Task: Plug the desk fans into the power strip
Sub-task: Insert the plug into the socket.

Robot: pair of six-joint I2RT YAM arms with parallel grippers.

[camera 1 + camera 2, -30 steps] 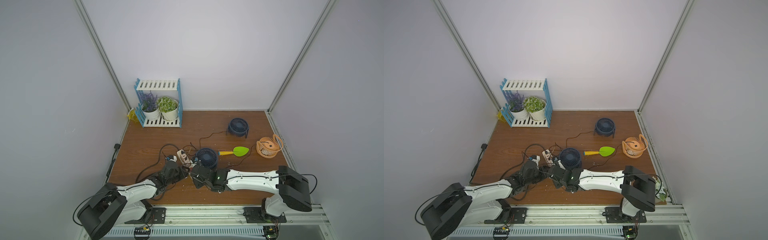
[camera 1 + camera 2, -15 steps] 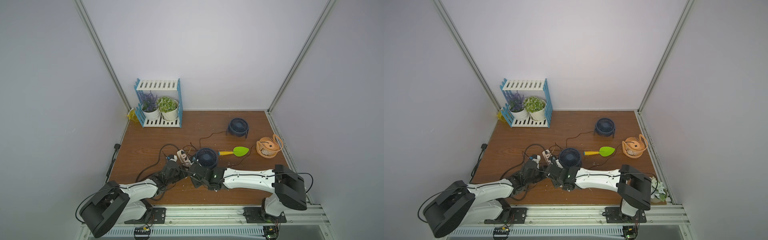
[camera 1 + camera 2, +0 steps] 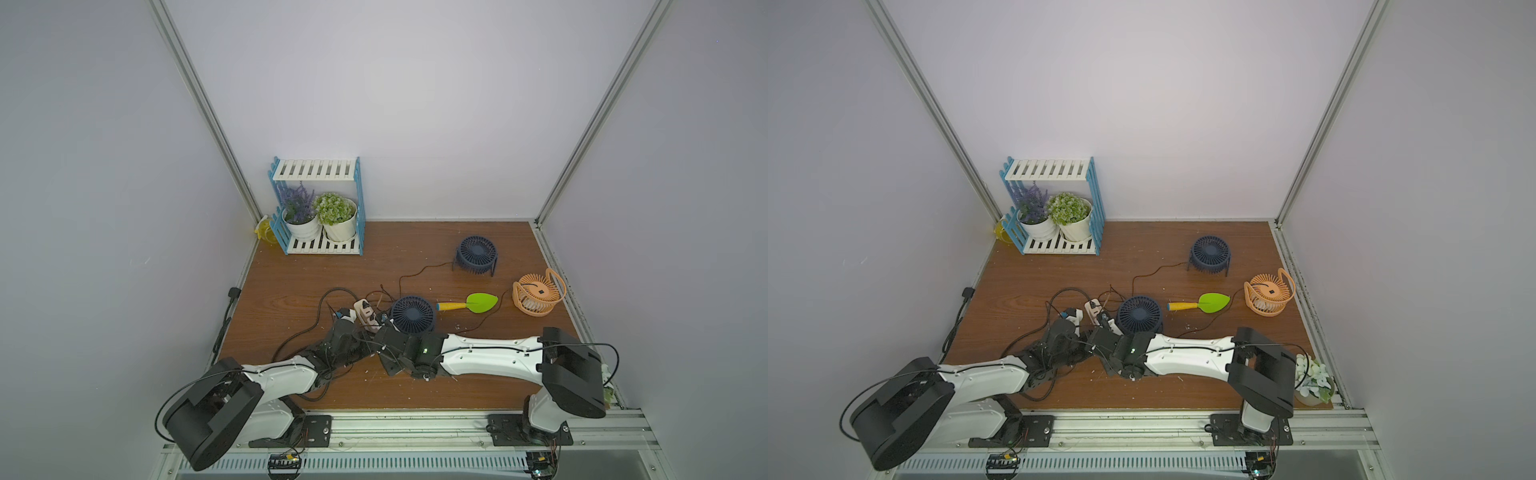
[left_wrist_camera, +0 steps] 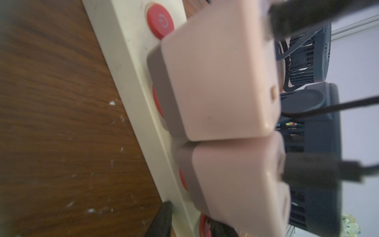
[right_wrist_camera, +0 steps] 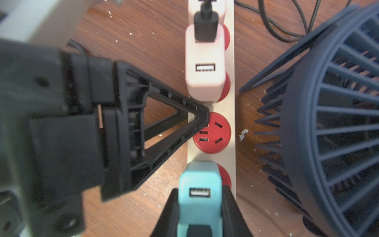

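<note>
The cream power strip (image 5: 232,115) lies on the wooden table, also seen in both top views (image 3: 365,313) (image 3: 1096,311). Pink adapters (image 5: 205,67) fill its far sockets, and one red socket (image 5: 215,133) is empty. My right gripper (image 5: 200,192) is shut on a teal plug adapter (image 5: 200,180) over the nearest socket; I cannot tell how deep it sits. My left gripper (image 5: 200,118) pinches the strip's long edge: one finger (image 4: 162,219) against its side, the other on its face. A navy desk fan (image 5: 328,123) stands right beside the strip.
Black cords (image 3: 328,297) tangle behind the strip. A second navy fan (image 3: 476,253), an orange fan (image 3: 538,293) and a green leaf-shaped tool (image 3: 478,302) lie to the right. A blue-white shelf with two potted plants (image 3: 318,208) stands at the back left.
Both arms have edged in toward the strip. My left jaws have narrowed around its edge. The right gripper's hold on the teal adapter is unchanged.
</note>
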